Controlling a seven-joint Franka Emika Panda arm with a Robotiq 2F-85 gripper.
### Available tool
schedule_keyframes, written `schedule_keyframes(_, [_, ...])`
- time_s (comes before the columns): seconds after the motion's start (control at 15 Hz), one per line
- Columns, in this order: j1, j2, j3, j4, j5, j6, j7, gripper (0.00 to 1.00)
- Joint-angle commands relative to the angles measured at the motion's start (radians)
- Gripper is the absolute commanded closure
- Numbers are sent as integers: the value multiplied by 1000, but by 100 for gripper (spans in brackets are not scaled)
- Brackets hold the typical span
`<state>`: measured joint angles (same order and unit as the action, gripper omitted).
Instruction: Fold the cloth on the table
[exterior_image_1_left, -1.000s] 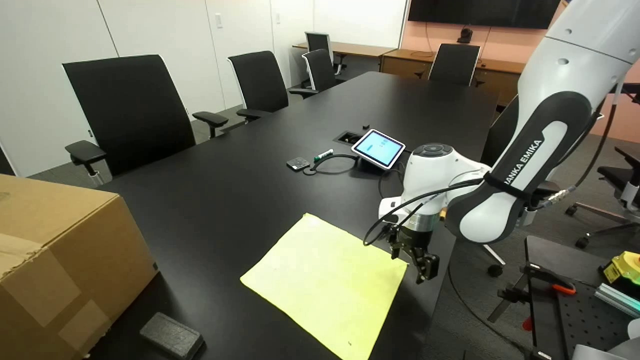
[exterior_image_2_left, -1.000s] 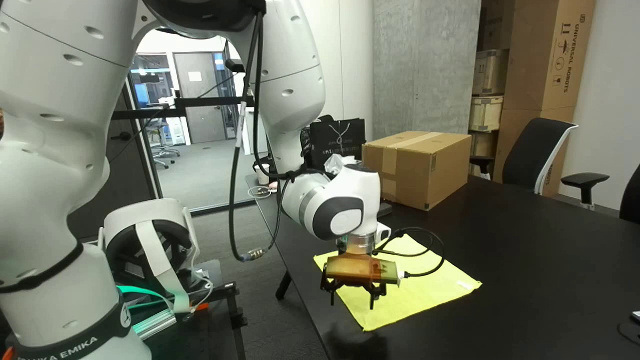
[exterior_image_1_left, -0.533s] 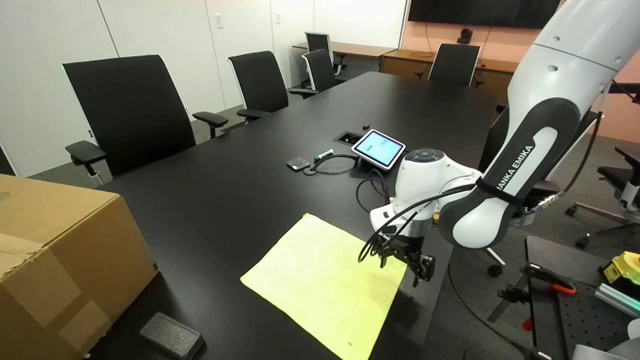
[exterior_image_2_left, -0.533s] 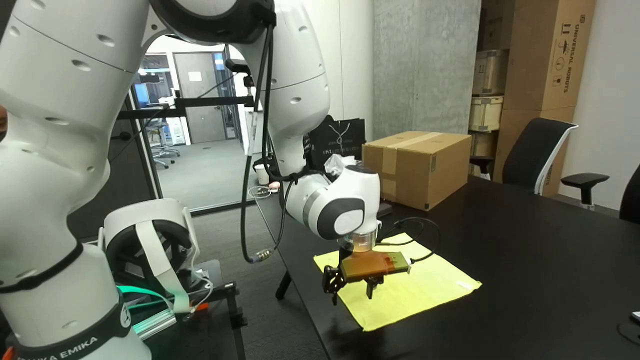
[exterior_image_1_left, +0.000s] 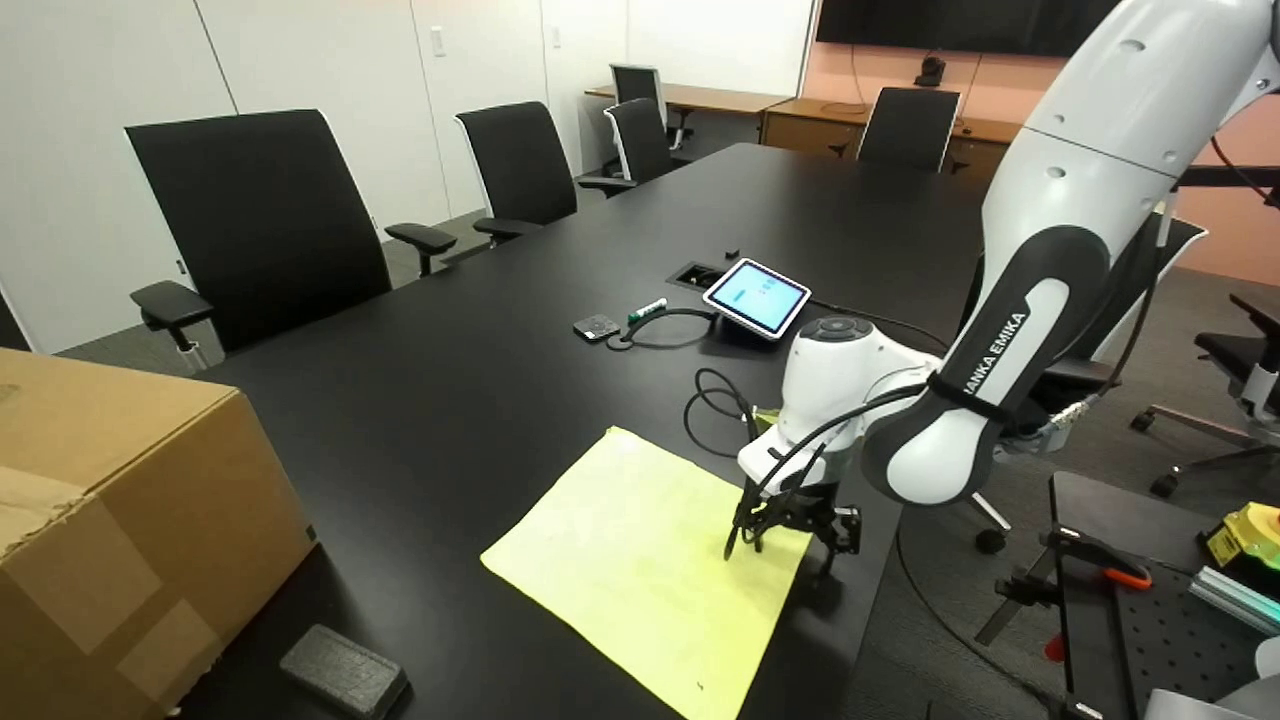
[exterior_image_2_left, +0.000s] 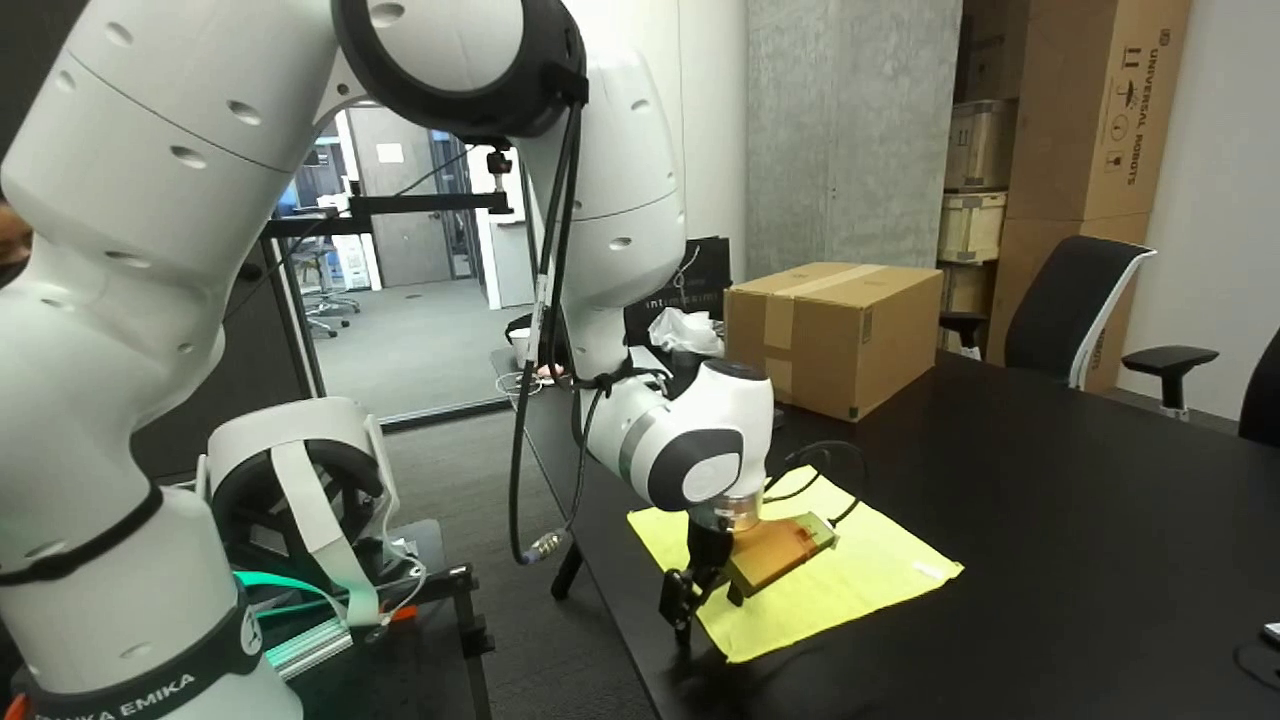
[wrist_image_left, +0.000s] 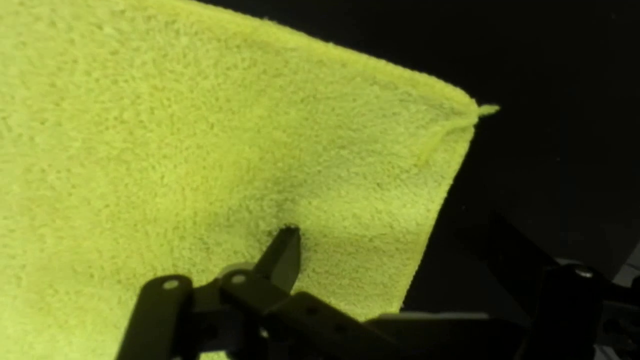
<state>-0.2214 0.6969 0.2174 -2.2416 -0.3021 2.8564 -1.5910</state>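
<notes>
The pale yellow cloth (exterior_image_1_left: 630, 560) lies flat and spread on the glossy black table (exterior_image_1_left: 450, 440). It also shows in an exterior view (exterior_image_2_left: 870, 570) and in the wrist view (wrist_image_left: 150, 140), with one corner at the upper right. My gripper (exterior_image_1_left: 792, 560) is open and low at the cloth's edge on the robot's side, also seen in an exterior view (exterior_image_2_left: 710, 620). In the wrist view my gripper (wrist_image_left: 392, 227) straddles the edge. One fingertip presses on the cloth, which is slightly rumpled there. The other finger, dark and hard to see, is over bare table. The cloth's edge is between the fingers, not gripped.
A cardboard box (exterior_image_1_left: 150, 530) and a dark block (exterior_image_1_left: 343, 670) stand on the table beyond the cloth. A tablet (exterior_image_1_left: 757, 297) with a cable, a green marker (exterior_image_1_left: 647, 310) and a small dark square (exterior_image_1_left: 597, 328) lie farther along. A side cart (exterior_image_1_left: 1130, 620) stands off the table.
My gripper has come down and turned, so its fingers now stand on either side of the cloth's edge, one touching the cloth. The fingers stay open. The cloth's outline has not moved.
</notes>
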Motion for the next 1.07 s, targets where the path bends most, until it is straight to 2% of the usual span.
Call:
schedule_keyframes(0.0, [-45, 31, 26, 33, -14, 17, -167, 0])
schedule_keyframes(0.33, [-45, 33, 19, 43, 18, 5, -256, 0])
schedule_keyframes(0.4, [-46, 34, 18, 45, 23, 5, -262, 21])
schedule_keyframes(0.47, [-46, 32, 17, 44, 26, 5, -267, 26])
schedule_keyframes(1.0, [-48, 5, 16, 42, 52, -9, -269, 88])
